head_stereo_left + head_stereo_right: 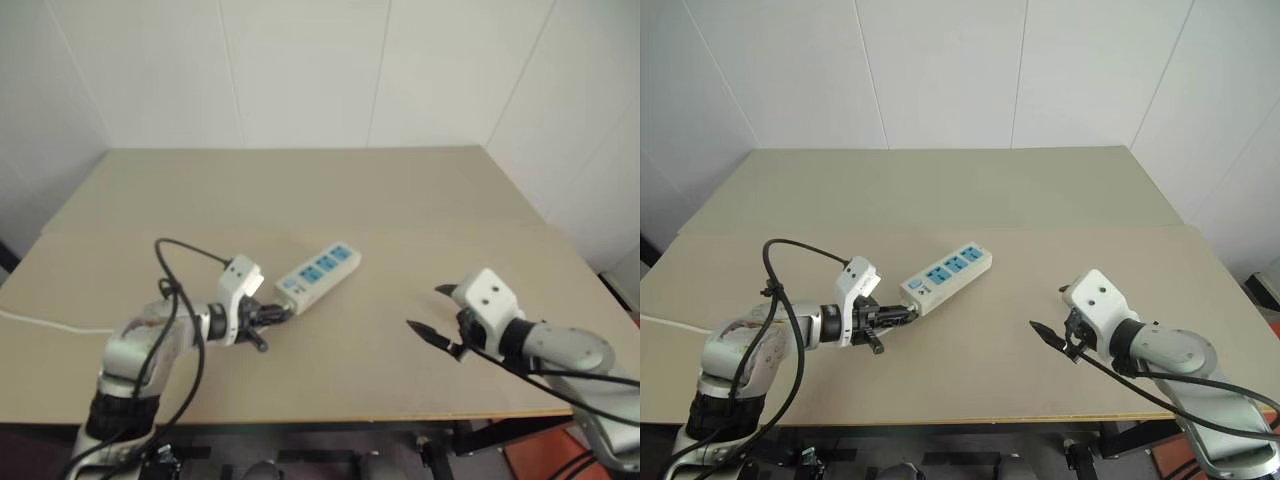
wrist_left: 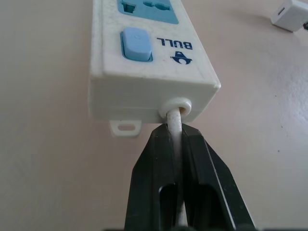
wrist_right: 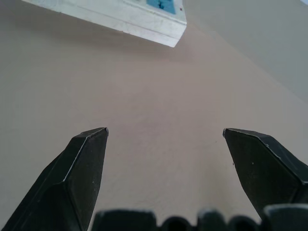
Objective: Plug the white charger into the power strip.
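Right now the power strip (image 1: 318, 273) is lying mid-table (image 1: 400, 190), its long axis running 7 to 1 o'clock. Its cord (image 2: 174, 126) is being pinched by the closed L gripper (image 1: 270, 318) at the 7 o'clock end, right beside the housing. The R gripper (image 1: 425, 308) is being held wide open w/ nothing in it, at the strip's 4 o'clock, well apart. Judged: the strip is light, rigid plastic, prob. sliding easily; the bendy cord is giving weak control, so the long sides are being favoured as the hold.

A beige table (image 1: 1060, 190) carries 1 white power strip (image 1: 946, 272) near its middle, lying flat.
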You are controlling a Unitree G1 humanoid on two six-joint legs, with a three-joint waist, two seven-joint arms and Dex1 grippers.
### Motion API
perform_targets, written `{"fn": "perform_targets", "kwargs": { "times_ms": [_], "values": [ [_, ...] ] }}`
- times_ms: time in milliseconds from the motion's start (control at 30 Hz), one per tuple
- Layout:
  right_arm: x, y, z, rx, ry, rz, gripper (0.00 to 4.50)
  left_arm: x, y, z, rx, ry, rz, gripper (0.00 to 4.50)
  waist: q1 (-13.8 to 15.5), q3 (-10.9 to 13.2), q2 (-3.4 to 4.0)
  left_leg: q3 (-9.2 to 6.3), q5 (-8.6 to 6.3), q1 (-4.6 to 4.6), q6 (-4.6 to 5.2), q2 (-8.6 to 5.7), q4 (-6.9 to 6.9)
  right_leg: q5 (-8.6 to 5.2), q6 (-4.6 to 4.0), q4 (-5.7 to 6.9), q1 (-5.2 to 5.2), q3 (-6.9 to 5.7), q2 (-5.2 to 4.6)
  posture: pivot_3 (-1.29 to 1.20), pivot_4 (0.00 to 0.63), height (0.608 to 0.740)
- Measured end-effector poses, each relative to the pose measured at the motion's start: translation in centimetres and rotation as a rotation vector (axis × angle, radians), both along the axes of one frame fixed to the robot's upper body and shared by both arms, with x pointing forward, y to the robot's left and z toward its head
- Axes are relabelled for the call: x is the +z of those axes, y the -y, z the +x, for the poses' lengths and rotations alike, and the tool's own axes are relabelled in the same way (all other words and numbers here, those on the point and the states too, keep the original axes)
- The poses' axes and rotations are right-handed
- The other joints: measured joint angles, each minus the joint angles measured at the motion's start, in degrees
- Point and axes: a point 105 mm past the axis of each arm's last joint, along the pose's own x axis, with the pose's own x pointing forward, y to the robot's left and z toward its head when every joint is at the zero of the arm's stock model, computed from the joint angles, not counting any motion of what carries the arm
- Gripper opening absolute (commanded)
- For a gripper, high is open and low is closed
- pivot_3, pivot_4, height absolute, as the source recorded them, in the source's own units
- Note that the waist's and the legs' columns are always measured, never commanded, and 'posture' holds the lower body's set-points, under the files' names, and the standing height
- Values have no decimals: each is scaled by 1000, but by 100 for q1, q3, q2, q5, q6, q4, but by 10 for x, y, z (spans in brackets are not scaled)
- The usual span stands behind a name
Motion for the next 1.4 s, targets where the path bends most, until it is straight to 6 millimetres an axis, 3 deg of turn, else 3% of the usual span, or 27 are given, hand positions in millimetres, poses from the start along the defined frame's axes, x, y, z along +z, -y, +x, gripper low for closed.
{"fn": "perform_targets", "kwargs": {
  "times_ms": [33, 133, 500, 733, 1000, 1100, 1267, 1400],
  "values": [
    [1, 0, 1, -2, 4, -1, 4500, -3, -1, -2, -3, -12, -3, 34, 2, 0, 0, 1, 0, 1, 0, 0, 0, 1, -1, 0, 0, 0, 0, 0, 150, 740],
    [3, 0, 3, -1, 18, -4, 4500, -6, 0, -6, -25, -18, -19, 852, 11, 0, 0, 1, 0, 1, 0, 0, 0, 1, -1, -3, 2, 0, 0, 0, 150, 740],
    [-3, 2, -4, -12, 6, -13, 4500, -18, -6, -1, -102, 38, -57, 4379, 56, 0, 0, 5, 0, 2, 0, 0, -2, 1, -3, -6, 3, 0, -1, 0, 150, 740],
    [-2, 9, -6, -37, 12, -16, 4500, 4, -25, -9, -199, 68, -82, 4445, 21, 0, 0, 6, 0, 1, 0, 2, -6, -1, -5, -7, 0, 0, 0, 0, 150, 740],
    [-4, 8, -6, -26, -4, -17, 4500, 23, -39, -7, -240, 296, -160, 4445, 44, -1, 1, 10, 0, 0, 0, 2, -7, -1, -5, -12, 0, 0, -2, 0, 150, 740],
    [-5, 5, -5, -10, -7, -24, 4500, 15, -34, -3, -205, 361, -251, 4445, 59, -1, 0, 9, 0, 2, 0, 1, -4, -1, -6, -8, 3, 0, -3, 0, 150, 740],
    [-3, 3, -2, -7, 7, -18, 4500, -18, -23, 4, -114, 466, -247, 4445, 63, -5, -4, 8, 0, 2, 0, 1, -5, 0, -7, -11, 4, 0, -2, 0, 150, 740],
    [-8, 1, -4, -4, -8, -8, 4500, -29, -18, 13, -47, 563, -223, 4445, 71, -7, -6, 8, 0, 1, 0, 0, -4, 1, -6, -10, 3, 1, -3, 0, 150, 740]
  ]
}}
